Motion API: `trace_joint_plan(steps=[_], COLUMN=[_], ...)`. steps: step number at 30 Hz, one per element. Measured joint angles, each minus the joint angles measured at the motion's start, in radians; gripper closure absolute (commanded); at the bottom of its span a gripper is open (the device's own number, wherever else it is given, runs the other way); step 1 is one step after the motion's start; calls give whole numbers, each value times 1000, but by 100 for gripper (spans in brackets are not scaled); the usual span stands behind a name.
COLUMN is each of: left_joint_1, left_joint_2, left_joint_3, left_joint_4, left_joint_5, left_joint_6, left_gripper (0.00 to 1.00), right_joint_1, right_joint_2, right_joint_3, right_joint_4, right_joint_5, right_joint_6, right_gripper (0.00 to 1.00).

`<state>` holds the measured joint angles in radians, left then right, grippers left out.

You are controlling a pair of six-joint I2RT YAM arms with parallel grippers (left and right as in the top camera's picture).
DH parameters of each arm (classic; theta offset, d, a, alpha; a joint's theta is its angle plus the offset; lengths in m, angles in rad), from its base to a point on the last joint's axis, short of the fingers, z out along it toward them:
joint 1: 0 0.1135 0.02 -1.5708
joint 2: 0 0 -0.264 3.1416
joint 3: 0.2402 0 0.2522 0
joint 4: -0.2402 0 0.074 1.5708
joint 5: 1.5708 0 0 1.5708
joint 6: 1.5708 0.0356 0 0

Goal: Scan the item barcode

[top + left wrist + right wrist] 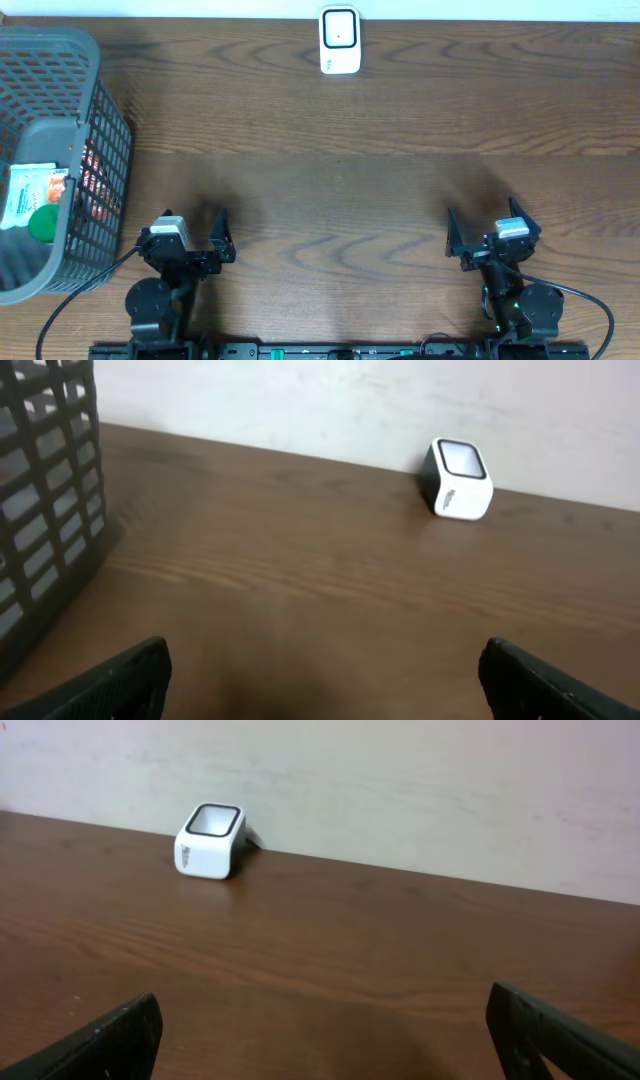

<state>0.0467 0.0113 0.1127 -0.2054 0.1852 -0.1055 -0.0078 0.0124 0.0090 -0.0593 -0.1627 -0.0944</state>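
The white barcode scanner (340,41) with a dark-rimmed window stands at the table's far edge, middle; it also shows in the left wrist view (458,479) and the right wrist view (210,841). The items lie in the grey mesh basket (108,130) at the left: a white and green packet (28,190), a green round thing (44,222) and something red behind the mesh (100,180). No barcode shows. My left gripper (193,218) (322,660) is open and empty near the front edge, right of the basket. My right gripper (482,215) (322,1010) is open and empty at the front right.
The basket's wall (50,510) rises at the left edge of the left wrist view. Bare brown wood table (340,200) lies between the grippers and the scanner. A pale wall runs behind the table. Cables trail from both arm bases at the front.
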Motion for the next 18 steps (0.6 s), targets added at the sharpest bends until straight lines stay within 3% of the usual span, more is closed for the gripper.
trace_joint_plan(steps=[18], left_joint_1=[0], left_joint_2=[0], left_joint_3=[1], left_joint_4=[-6], left_joint_5=[0], left_joint_6=[-2], left_gripper=[2], right_joint_1=[0], right_joint_2=[0], right_joint_3=[0], right_joint_4=[0], right_joint_5=[0], right_joint_6=[0], right_gripper=[1])
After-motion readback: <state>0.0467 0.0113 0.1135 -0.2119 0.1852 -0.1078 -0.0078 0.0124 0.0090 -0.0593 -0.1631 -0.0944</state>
